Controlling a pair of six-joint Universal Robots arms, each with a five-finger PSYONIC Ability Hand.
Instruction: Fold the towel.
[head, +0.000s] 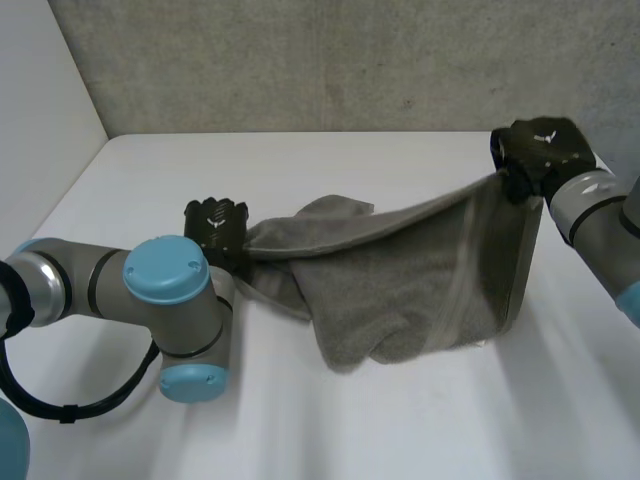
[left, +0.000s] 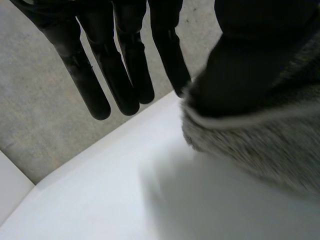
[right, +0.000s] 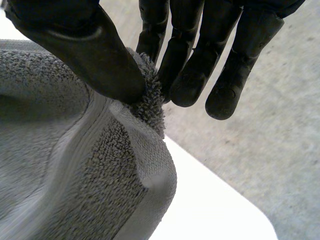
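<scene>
The right hand (right: 187, 55) pinches a corner of the grey towel (right: 60, 165) between its thumb (right: 95, 55) and the nearest finger, with the other fingers straight beside them. In the head view this hand (head: 540, 150) is raised over the far right part of the white table (head: 400, 430), and the towel (head: 420, 270) hangs from it with one edge dropping almost straight down to the tabletop.

The left hand (left: 120, 60) holds its fingers straight and slightly spread. Its thumb (left: 250, 55) presses onto the banded edge of the towel (left: 260, 145), which is nipped against the nearest finger. In the head view the left hand (head: 215, 228) sits lower, nearer the table's left side, gripping the bunched end of the cloth.

Between the two hands the towel's upper edge runs in a sloping line, higher at the right. Its lower part sags in folds and rests on the table. The left arm (head: 160, 290) bends across the near left of the table. A rough grey wall (head: 300, 60) stands behind the table's far edge.
</scene>
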